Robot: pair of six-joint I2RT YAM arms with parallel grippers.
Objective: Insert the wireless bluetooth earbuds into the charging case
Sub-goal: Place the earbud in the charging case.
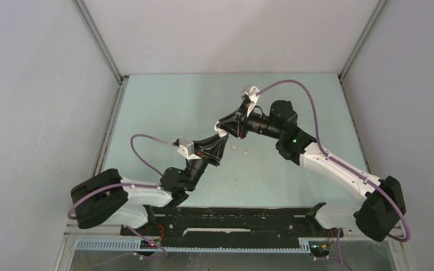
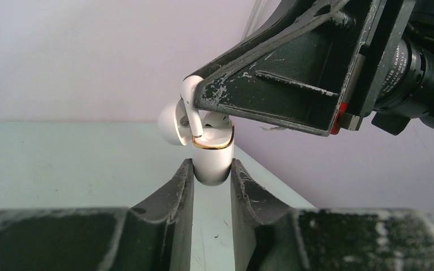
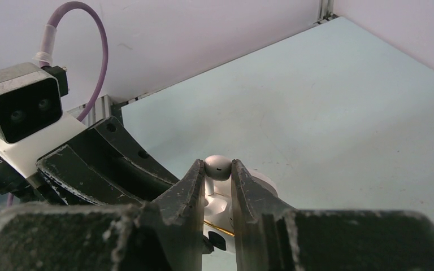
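Over the middle of the table, in the top view, the two arms meet tip to tip. The left gripper reaches in from the lower left and the right gripper from the right. What they hold is too small to make out from here. Just below and right of the tips a small tan speck lies on the table, and a second speck lies near it, a little further right. Both are apart from the grippers.

In the left wrist view, the left fingers pinch the case between them. It stands upright, white with a gold rim, gripped on both sides of its lower body. Its lid is swung open to the left. The right gripper comes in directly above it from the upper right, carrying a white bud with the stem pointing down and its lower end at the rim of the open case.

In the right wrist view, the right fingers are pressed onto the bud's rounded head, one on each side. The open case sits just below the fingertips, partly hidden by them, with its lid showing to the right. Left of the fingers is the left gripper's dark frame, topped by its camera with a purple cable looping up.
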